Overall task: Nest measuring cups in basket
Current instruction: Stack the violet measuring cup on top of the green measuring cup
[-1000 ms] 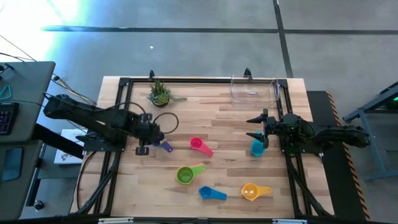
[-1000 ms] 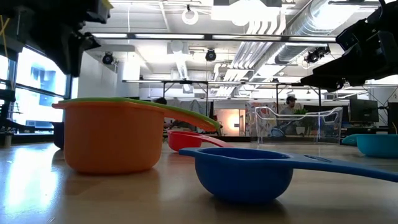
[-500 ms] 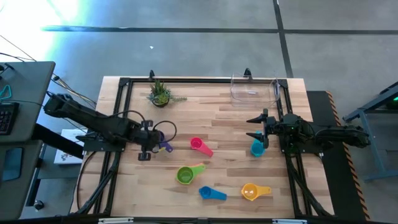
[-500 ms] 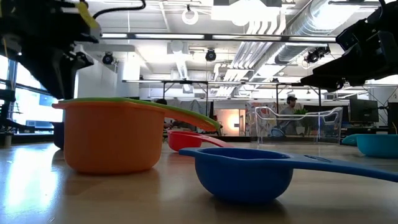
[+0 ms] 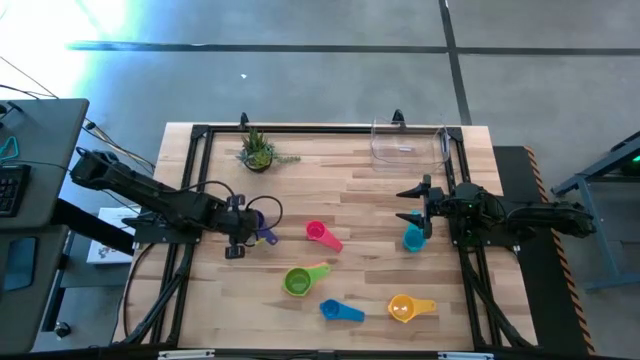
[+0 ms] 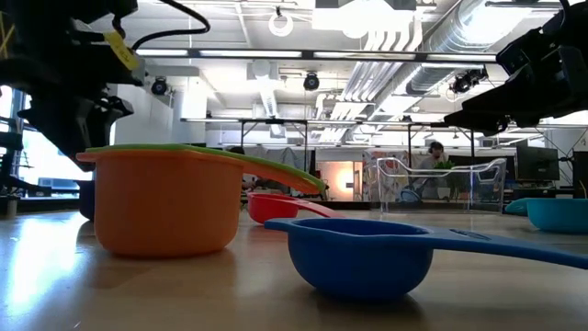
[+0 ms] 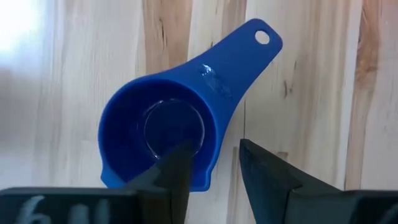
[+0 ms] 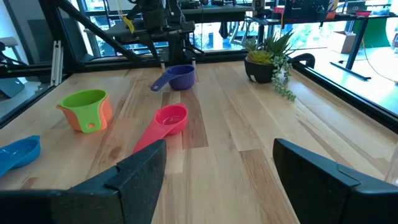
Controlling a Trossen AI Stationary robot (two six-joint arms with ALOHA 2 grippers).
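Observation:
Seven measuring cups lie on the table. A purple one (image 5: pixel 263 233) is at the left and a pink one (image 5: pixel 321 235) in the middle. A green one nested in an orange one (image 5: pixel 298 281), a blue one (image 5: pixel 340 310) and a yellow one (image 5: pixel 407 308) lie toward the near edge. A teal one (image 5: pixel 412 238) is at the right. My left gripper (image 7: pixel 214 158) is open and low over the purple cup (image 7: pixel 180 118), one finger above the bowl and one above the wood outside it. My right gripper (image 5: pixel 414 205) is open, just far of the teal cup. The clear basket (image 5: pixel 408 142) stands at the far right. My left gripper comes from above, pointing down. Its fingers (image 7: pixel 178 167) are above either side of the purple cup's wall (image 7: pixel 214 144), on the side next to the handle. They do not touch it. The cup rests flat on the table.
A small potted plant (image 5: pixel 258 150) stands at the far left, close to the black frame (image 5: pixel 300 130) that runs round the table. Bare wood lies between the pink cup and the basket.
My left gripper has moved down and slightly toward the near edge, over the purple cup. The cup has stayed where it was.

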